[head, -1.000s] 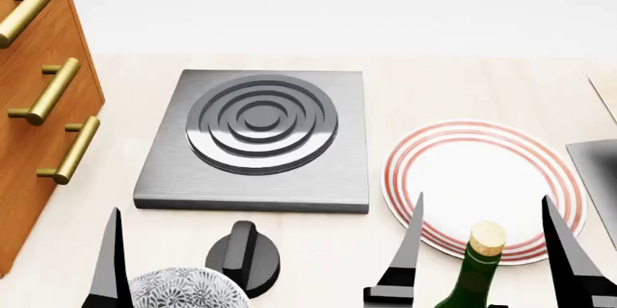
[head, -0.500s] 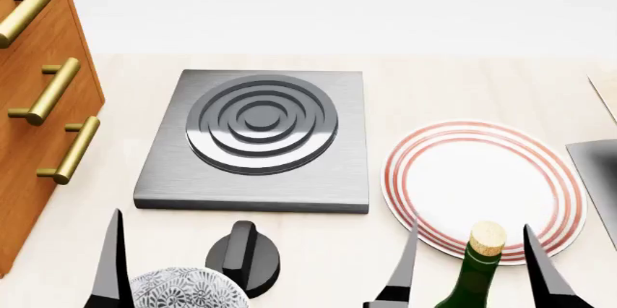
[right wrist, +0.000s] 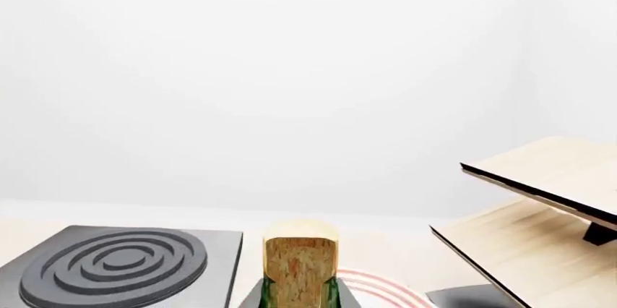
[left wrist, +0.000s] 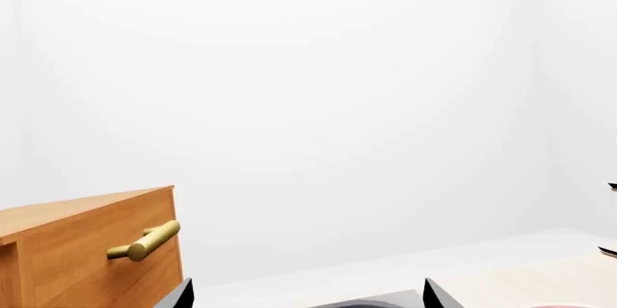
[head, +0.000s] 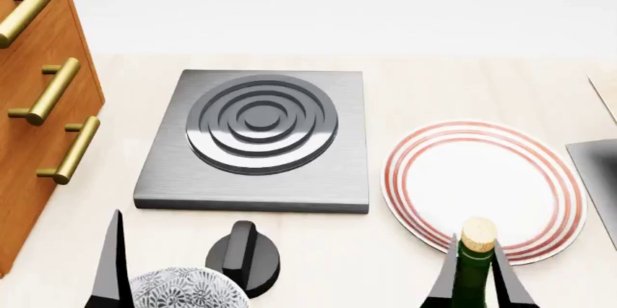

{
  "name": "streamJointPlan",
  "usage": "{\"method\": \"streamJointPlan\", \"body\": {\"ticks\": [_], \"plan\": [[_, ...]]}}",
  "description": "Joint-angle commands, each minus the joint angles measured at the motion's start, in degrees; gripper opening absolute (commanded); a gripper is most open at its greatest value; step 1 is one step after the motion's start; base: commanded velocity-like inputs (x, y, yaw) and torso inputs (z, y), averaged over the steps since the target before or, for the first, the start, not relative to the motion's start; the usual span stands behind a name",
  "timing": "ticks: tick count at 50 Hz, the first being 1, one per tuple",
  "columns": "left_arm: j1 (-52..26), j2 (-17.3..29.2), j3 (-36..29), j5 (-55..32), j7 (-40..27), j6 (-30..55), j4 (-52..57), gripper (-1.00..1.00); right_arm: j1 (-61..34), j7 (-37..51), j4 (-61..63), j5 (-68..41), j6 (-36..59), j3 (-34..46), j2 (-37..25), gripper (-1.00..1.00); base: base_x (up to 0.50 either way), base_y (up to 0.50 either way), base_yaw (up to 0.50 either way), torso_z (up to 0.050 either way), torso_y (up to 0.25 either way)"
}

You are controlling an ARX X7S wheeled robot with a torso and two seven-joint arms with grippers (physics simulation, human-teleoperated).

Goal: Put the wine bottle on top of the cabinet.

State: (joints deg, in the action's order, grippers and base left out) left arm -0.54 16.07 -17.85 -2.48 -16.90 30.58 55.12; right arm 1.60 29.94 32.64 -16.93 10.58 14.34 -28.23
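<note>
The wine bottle [head: 475, 279] stands upright at the near edge of the head view, dark green with a tan cork [head: 478, 232]. My right gripper [head: 475, 251] is shut on its neck just below the cork, one finger on each side. In the right wrist view the cork [right wrist: 300, 264] fills the gap between the jaws. The reddish-brown cabinet [head: 43, 98] with brass handles stands at the far left; its top shows in the left wrist view [left wrist: 77, 210]. My left gripper [left wrist: 306, 297] is open and empty, and one of its fingers [head: 114, 264] shows beside a bowl.
A grey burner plate [head: 256, 138] lies in the middle with a black knob [head: 243, 254] in front of it. A patterned bowl [head: 183, 290] sits near left. A red-ringed plate [head: 482, 178] lies behind the bottle. A pale wooden rack [right wrist: 540, 214] stands at the right.
My right gripper's fingers have come together from wide apart onto the bottle's neck. The bottle has shifted slightly to the left. The left arm has not moved.
</note>
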Motion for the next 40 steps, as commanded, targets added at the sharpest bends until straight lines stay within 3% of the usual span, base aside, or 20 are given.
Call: {"method": "streamJointPlan", "body": {"ticks": [1, 23, 40], "plan": [[0.0, 0.2, -0.1, -0.3, -0.3, -0.1, -0.1, 1.00, 0.3, 0.2, -1.0, 0.4, -0.3, 0.3, 0.1, -1.00, 0.00, 0.00, 0.00, 0.000, 0.000], [-0.1, 0.4, -1.0, -0.9, -0.6, -1.3, -2.0, 1.00, -0.2, 1.8, 2.9, -0.6, 2.1, -1.8, -1.3, -1.00, 0.00, 0.00, 0.00, 0.000, 0.000], [-0.1, 0.9, -1.3, -1.3, -0.8, -1.2, -1.9, 1.00, -9.6, 3.0, 10.6, -5.4, 13.5, -5.0, -5.0, -1.00, 0.00, 0.00, 0.00, 0.000, 0.000]]}}
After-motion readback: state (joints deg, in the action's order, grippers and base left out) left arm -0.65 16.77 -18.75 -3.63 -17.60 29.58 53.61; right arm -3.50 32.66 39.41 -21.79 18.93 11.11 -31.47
